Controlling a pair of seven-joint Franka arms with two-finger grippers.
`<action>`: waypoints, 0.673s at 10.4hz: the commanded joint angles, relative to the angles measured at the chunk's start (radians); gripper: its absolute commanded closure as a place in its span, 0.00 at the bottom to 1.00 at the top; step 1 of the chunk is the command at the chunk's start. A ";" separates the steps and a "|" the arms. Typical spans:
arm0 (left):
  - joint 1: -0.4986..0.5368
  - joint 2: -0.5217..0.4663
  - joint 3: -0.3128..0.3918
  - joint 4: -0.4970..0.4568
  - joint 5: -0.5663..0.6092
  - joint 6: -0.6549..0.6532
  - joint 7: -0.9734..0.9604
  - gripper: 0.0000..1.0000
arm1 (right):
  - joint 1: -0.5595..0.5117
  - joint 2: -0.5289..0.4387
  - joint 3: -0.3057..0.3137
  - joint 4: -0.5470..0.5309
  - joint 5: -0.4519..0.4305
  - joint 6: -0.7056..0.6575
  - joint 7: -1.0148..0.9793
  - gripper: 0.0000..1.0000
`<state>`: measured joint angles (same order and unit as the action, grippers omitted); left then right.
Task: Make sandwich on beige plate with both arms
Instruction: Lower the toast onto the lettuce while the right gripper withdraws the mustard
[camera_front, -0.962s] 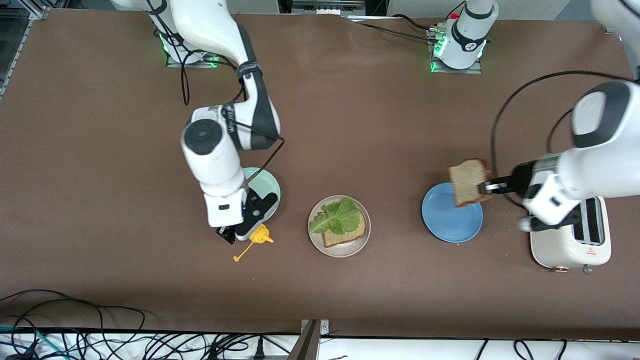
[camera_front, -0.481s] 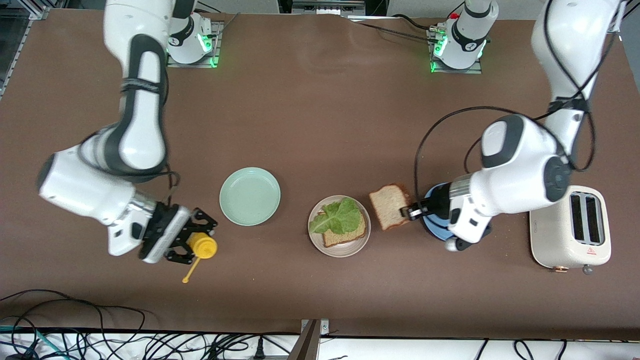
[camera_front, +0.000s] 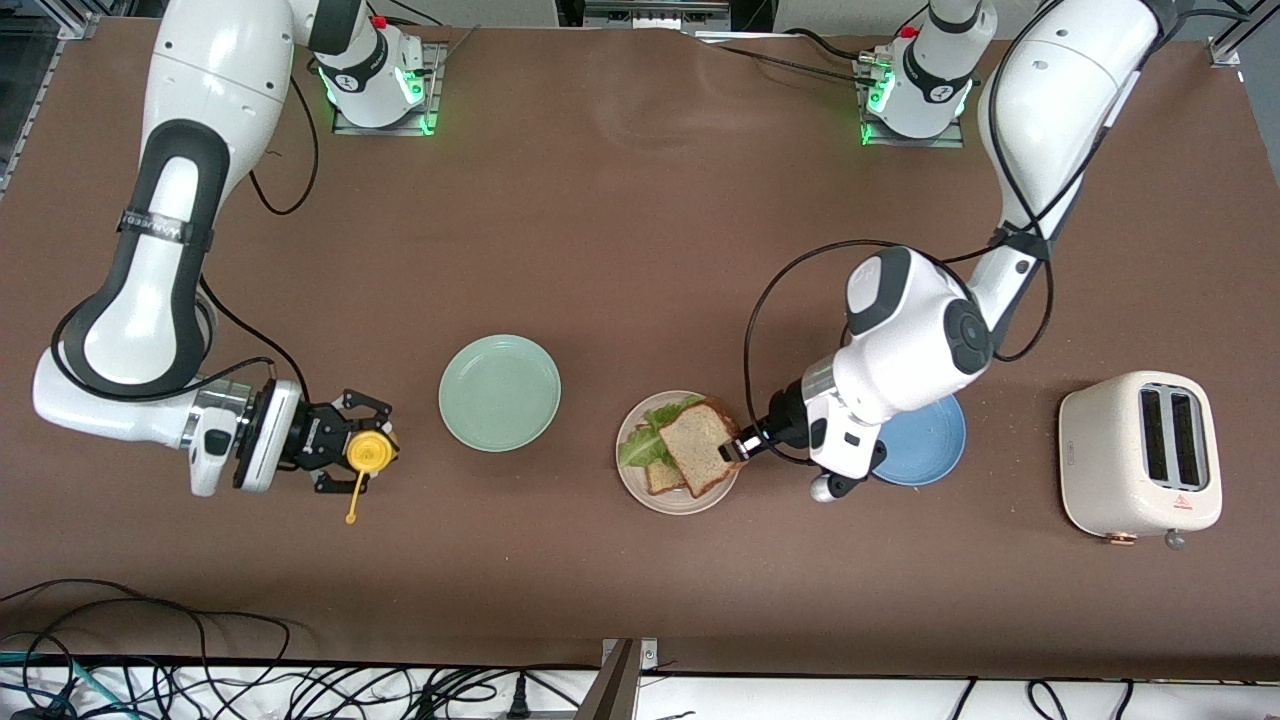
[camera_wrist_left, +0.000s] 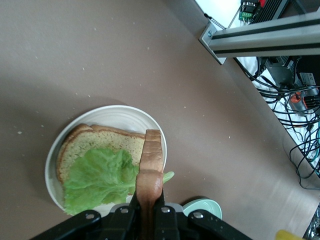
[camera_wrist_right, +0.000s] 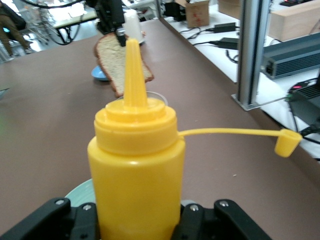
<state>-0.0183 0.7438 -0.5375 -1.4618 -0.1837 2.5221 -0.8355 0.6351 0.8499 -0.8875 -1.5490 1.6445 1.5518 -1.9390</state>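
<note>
Brown tabletop (camera_front: 640, 250): left hand (camera_front: 738, 449) gripping bread slice (camera_front: 700, 445) over beige plate (camera_front: 678, 500); right hand (camera_front: 345, 452) clutching mustard bottle (camera_front: 366, 452).

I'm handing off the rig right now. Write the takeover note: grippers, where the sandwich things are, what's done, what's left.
Left gripper: shut on the top bread slice, held over the beige plate, not released.
Right gripper: shut on the yellow mustard bottle, cap off on its tether, near the right arm's end of the table, beside the mint-green plate.
Done: bottom slice and lettuce leaf on the beige plate.
Left: set the top slice flat on the lettuce, release, retract.
</note>
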 joint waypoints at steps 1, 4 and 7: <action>-0.009 -0.026 0.007 -0.087 -0.045 0.111 0.006 1.00 | -0.049 -0.026 0.007 -0.106 0.031 -0.160 -0.200 1.00; -0.041 -0.020 0.007 -0.115 -0.046 0.177 0.012 1.00 | -0.092 -0.006 0.012 -0.219 0.026 -0.301 -0.432 1.00; -0.049 0.000 0.007 -0.129 -0.043 0.250 0.013 1.00 | -0.129 0.041 0.059 -0.229 0.031 -0.312 -0.595 1.00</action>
<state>-0.0590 0.7452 -0.5375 -1.5777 -0.1837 2.7410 -0.8388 0.5289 0.8781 -0.8624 -1.7750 1.6511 1.2620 -2.4701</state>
